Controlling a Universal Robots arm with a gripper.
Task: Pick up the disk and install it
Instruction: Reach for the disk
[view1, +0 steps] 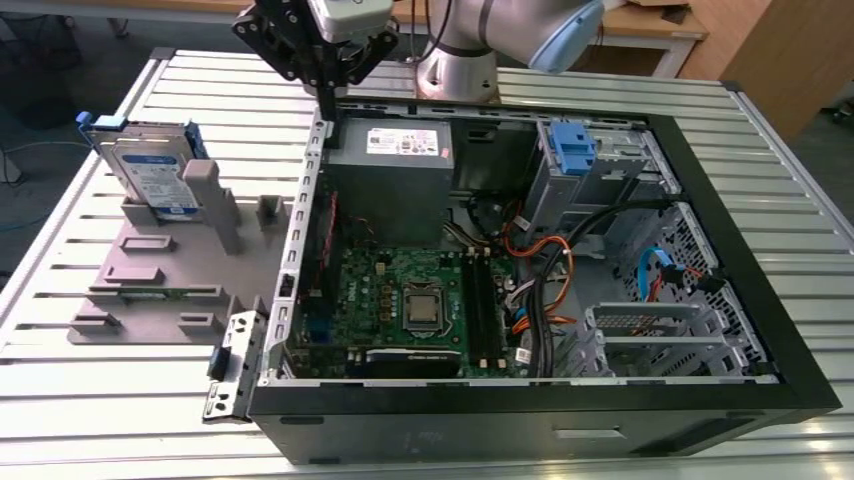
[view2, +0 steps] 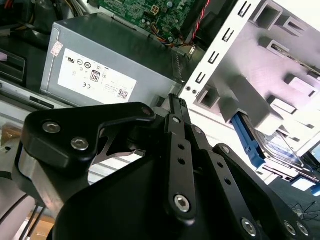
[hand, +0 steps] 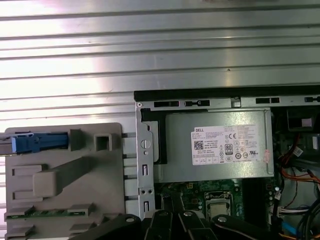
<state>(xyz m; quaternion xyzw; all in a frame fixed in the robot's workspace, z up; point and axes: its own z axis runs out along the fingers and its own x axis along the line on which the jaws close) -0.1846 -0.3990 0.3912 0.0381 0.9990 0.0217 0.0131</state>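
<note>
Poised at upper centre of the exterior view, above the rear rim of the open case (view1: 561, 108): gripper (view1: 324, 90), pinched closed on nothing. Well apart, at that view's left: disk (view1: 150, 172), propped on edge in a grey moulded plastic holder (view1: 154, 300), probably to offer both flat faces for pinching. Silver metal, slim rectangular slab, blue rails (view1: 187, 140).

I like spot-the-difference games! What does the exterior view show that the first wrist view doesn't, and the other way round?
Exterior view: the arm, the blue latch piece, the disk's labelled face. First wrist view: the disk's top edge from straight above. Both: disk, grey holder, grey metal box, green board.
</note>
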